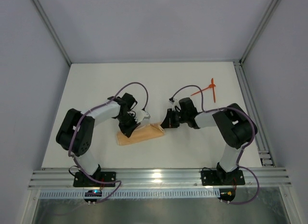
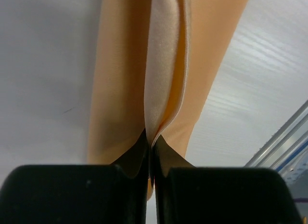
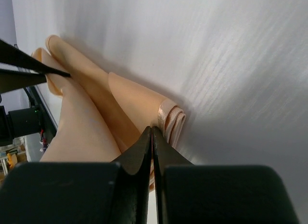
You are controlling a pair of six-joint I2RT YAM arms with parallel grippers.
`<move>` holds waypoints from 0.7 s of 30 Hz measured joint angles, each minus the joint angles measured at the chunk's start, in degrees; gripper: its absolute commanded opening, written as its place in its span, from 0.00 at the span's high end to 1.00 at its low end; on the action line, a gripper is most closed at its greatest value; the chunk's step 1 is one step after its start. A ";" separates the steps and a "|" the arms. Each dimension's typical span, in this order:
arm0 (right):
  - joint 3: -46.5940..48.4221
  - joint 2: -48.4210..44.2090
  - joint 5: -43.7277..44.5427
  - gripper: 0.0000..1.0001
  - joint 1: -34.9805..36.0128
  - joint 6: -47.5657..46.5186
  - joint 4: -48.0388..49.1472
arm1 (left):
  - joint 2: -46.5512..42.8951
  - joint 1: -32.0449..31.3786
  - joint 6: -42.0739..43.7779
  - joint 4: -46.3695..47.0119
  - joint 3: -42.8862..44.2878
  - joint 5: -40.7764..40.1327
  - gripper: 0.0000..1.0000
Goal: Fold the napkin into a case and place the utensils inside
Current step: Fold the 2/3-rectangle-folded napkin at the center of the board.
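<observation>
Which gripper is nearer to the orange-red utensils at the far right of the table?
Right. The right gripper is at the right end of the napkin, with the utensils beyond it, farther right. The left gripper pinches the napkin further left, farther from them.

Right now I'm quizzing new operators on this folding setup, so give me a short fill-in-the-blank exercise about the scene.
1. The left gripper is ____ on a fold of the napkin.
2. The utensils lie on the table nearer the ____ arm.
3. The number of utensils inside the napkin is ____.
Missing words: shut; right; zero.
</observation>
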 measured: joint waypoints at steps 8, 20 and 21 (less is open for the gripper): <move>-2.49 0.04 1.81 0.94 5.46 4.83 6.03 | 0.70 2.05 2.64 -0.92 0.37 -2.03 0.56; -3.15 0.13 2.84 0.94 6.10 7.91 7.54 | -3.56 -7.43 4.02 2.67 5.25 3.58 0.36; -3.23 0.13 2.89 0.94 6.12 7.93 7.74 | -4.02 -9.14 4.07 4.76 4.11 3.54 0.35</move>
